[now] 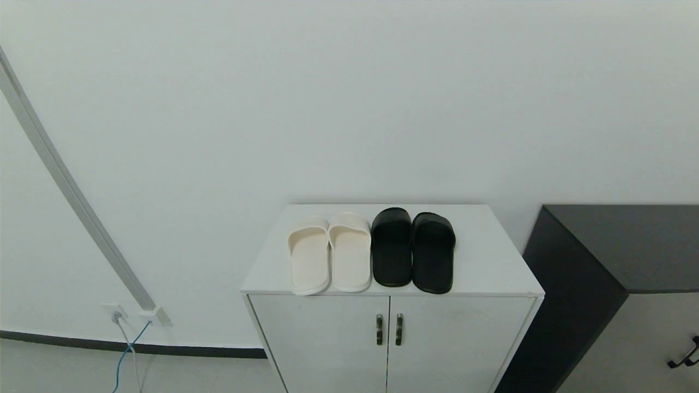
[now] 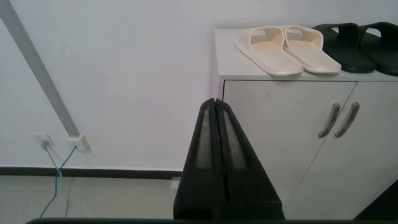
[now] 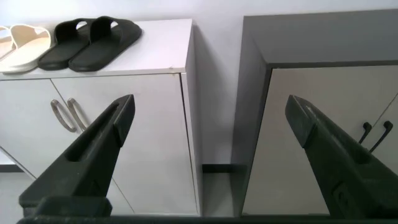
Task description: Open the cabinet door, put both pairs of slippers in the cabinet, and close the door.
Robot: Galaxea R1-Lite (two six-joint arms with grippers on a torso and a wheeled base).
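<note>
Left gripper (image 2: pixel 216 107): black fingers pressed flat together with nothing between them, aimed at the left front edge of the cabinet. Right gripper (image 3: pixel 210 106): fingers spread wide and empty, facing the gap between the two cabinets. Pair of cream moulded-foam slide slippers (image 1: pixel 329 254) and pair of black moulded-foam slide slippers (image 1: pixel 413 251): side by side on top of the white two-door cabinet (image 1: pixel 491 262), toes toward the wall, heels at the front edge. The cream pair lies at 9 o'clock of the black pair, and their inner slippers touch or nearly touch. Both cabinet doors are shut, with two vertical metal bar handles (image 1: pixel 387 329) just beside each other at the centre seam. At 3 o'clock of the white cabinet, just beside it, stands a dark grey cabinet (image 1: pixel 600 256) with a pale front. At 9 o'clock, low on the white wall (image 1: pixel 349 109), are two wall sockets (image 1: pixel 136 315) with a blue cable (image 1: pixel 126 357) and a white one hanging down. A grey conduit strip (image 1: pixel 60 174) runs up from the sockets toward 11 o'clock.
</note>
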